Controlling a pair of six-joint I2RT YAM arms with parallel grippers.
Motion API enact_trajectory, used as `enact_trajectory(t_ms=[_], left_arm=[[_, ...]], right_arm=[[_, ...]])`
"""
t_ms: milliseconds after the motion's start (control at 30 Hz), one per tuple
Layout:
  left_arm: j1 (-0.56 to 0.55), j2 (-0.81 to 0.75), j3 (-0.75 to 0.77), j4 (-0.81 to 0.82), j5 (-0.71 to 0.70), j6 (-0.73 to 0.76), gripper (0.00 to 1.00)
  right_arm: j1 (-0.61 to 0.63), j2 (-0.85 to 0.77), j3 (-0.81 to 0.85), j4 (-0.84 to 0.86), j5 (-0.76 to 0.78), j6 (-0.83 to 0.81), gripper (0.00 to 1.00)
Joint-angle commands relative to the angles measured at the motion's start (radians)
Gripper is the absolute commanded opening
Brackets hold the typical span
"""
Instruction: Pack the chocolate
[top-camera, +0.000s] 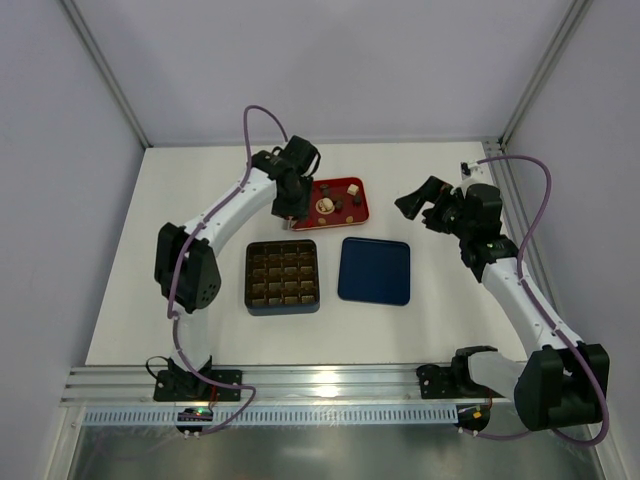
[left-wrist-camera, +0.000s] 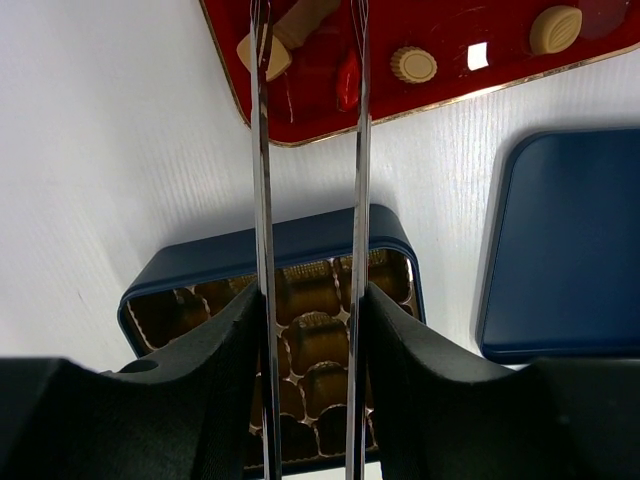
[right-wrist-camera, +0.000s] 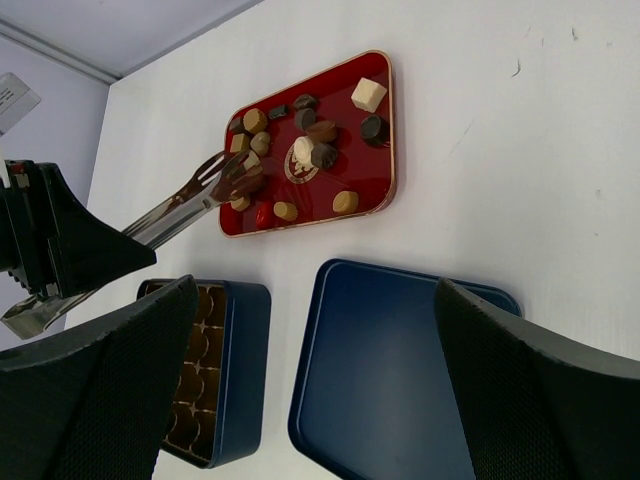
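Observation:
Several pieces of chocolate (right-wrist-camera: 312, 150) in dark brown, tan and cream lie on a red tray (top-camera: 362, 207). My left gripper (left-wrist-camera: 313, 290) is shut on a pair of metal tongs (left-wrist-camera: 262, 180), which reach over the tray's left end. A tan-brown piece (left-wrist-camera: 305, 15) lies between the tong tips beside a cream piece (left-wrist-camera: 272, 60); whether the tips pinch it I cannot tell. The dark box (top-camera: 283, 276) with gridded brown compartments sits below the tongs. My right gripper (right-wrist-camera: 315, 285) hangs open over bare table, behind the navy lid's right end, holding nothing.
The lid (top-camera: 375, 270) lies flat to the right of the box, both in front of the tray. The white tabletop (top-camera: 200, 190) is walled on three sides. The arm bases sit on a metal rail (top-camera: 330, 380) at the near edge.

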Motion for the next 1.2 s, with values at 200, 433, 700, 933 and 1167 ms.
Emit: enact_trajectory(t_ms=[200,433,700,933,1167], left_arm=[[-0.012,0.008,-0.003,-0.005,0.018,0.015,0.42],[-0.015,0.02,0.003,-0.005,0.029,0.016,0.42],[-0.017,0.026,0.011,-0.028,0.024,0.033,0.44],[-0.019,0.032,0.023,-0.053,0.03,0.052,0.41],[-0.019,0.051,0.046,-0.059,0.036,0.053,0.37]], right_arm=[[0.007,0.008,0.003,0.021,-0.004,0.013,1.0],[0.007,0.014,0.004,0.02,-0.006,0.016,1.0],[0.008,0.018,0.003,0.02,-0.007,0.016,1.0],[0.008,0.023,0.001,0.021,-0.007,0.021,1.0],[0.008,0.029,0.0,0.026,-0.01,0.025,1.0]])
